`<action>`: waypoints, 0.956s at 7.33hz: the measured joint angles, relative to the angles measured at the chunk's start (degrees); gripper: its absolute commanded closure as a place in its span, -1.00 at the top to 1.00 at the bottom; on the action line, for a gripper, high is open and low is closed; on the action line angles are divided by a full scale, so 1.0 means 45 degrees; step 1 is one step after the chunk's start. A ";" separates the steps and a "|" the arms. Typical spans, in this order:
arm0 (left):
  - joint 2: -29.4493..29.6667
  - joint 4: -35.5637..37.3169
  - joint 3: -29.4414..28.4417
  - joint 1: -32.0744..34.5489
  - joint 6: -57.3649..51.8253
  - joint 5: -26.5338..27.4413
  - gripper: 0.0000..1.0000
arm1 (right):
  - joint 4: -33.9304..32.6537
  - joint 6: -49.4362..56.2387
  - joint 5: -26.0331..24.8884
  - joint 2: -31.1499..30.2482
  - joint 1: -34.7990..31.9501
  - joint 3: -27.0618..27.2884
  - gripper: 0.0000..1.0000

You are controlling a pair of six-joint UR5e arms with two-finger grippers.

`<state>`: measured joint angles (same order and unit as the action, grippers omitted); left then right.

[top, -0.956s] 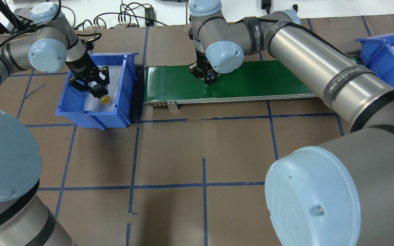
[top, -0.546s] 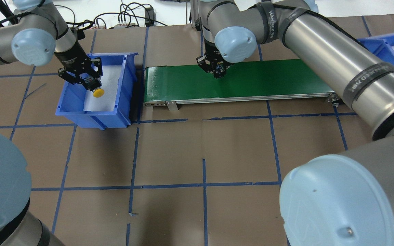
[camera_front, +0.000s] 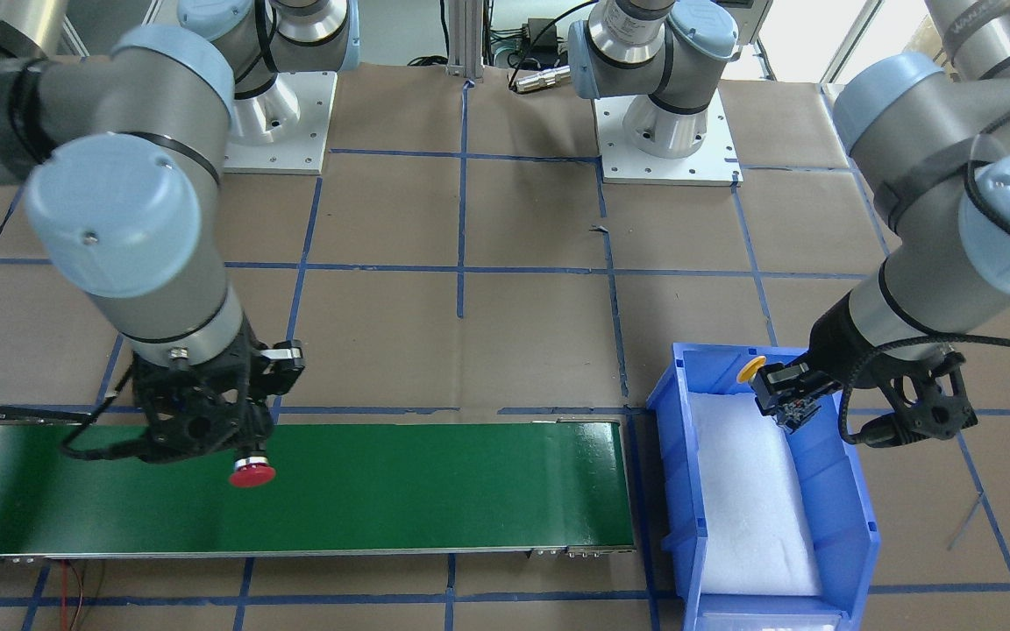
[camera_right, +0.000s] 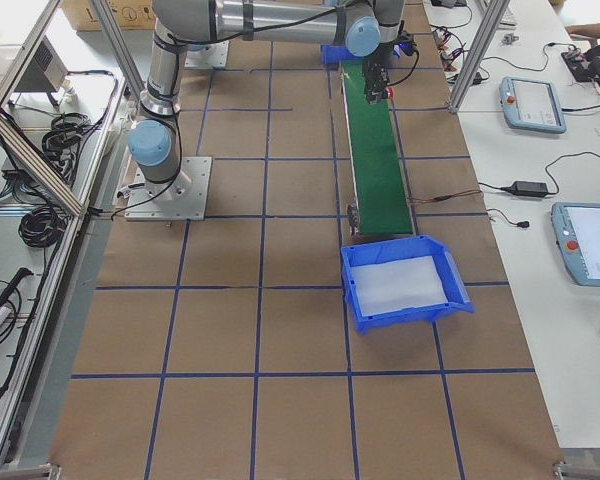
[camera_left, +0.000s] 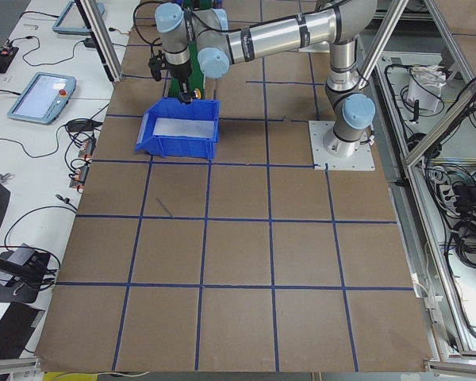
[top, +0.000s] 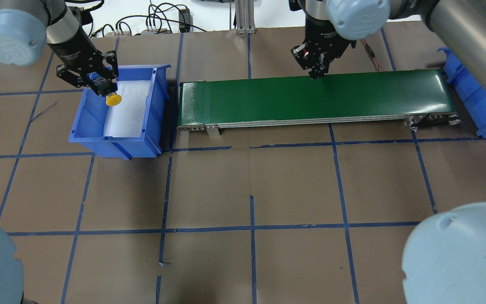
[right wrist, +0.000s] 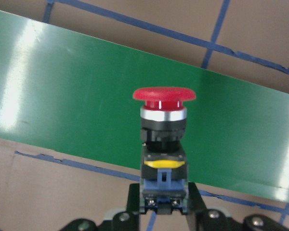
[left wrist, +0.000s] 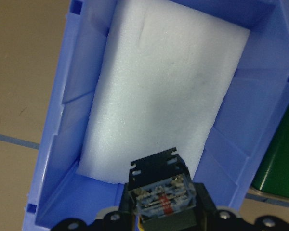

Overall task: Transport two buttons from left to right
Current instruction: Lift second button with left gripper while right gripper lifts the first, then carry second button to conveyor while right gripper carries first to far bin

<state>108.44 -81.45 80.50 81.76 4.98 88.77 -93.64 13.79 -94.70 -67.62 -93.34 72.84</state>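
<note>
Currently: red button (camera_front: 252, 474), cap pointing away, clamped in right fingers (right wrist: 133, 198) above green belt (top: 268, 101), right of its middle; yellow button (top: 113, 99), clamped in left fingers (left wrist: 202, 204), beyond belt's left end over blue bin (top: 116, 145); left arm judged nearer delivery.

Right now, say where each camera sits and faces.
Front-facing: across the table, facing the bases; red button above the conveyor.
Overhead: behind, looking forward; left arm, right arm show.
Exterior left: table's left end; left arm near, over left bin.
Exterior right: opposite end; right arm near.
Left wrist: left gripper over that bin's foam.
Right wrist: right gripper, red button, conveyor below.
Shared: front-facing and overhead show the yellow button.
</note>
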 measured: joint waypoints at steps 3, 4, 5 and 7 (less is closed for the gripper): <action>0.0049 0.0030 -0.0967 0.1622 0.1260 -0.0121 -0.48 | 0.0988 0.3503 -0.0029 -0.1509 0.2903 0.0930 -0.85; 0.0214 0.0163 -0.1143 0.2040 0.1592 -0.0087 -0.48 | 0.0998 0.4551 -0.0030 -0.1994 0.4121 0.1600 -0.84; 0.0510 0.0475 -0.1238 0.2373 0.1887 -0.0069 -0.48 | 0.0945 0.5332 -0.0034 -0.2296 0.5183 0.2024 -0.84; 0.1317 0.1491 -0.1298 0.2982 0.2490 -0.0058 -0.46 | 0.0865 0.6229 -0.0207 -0.2426 0.6755 0.2243 -0.84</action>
<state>114.36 -74.75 74.66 95.18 16.19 88.51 -89.75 41.82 -95.63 -78.53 -62.95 82.93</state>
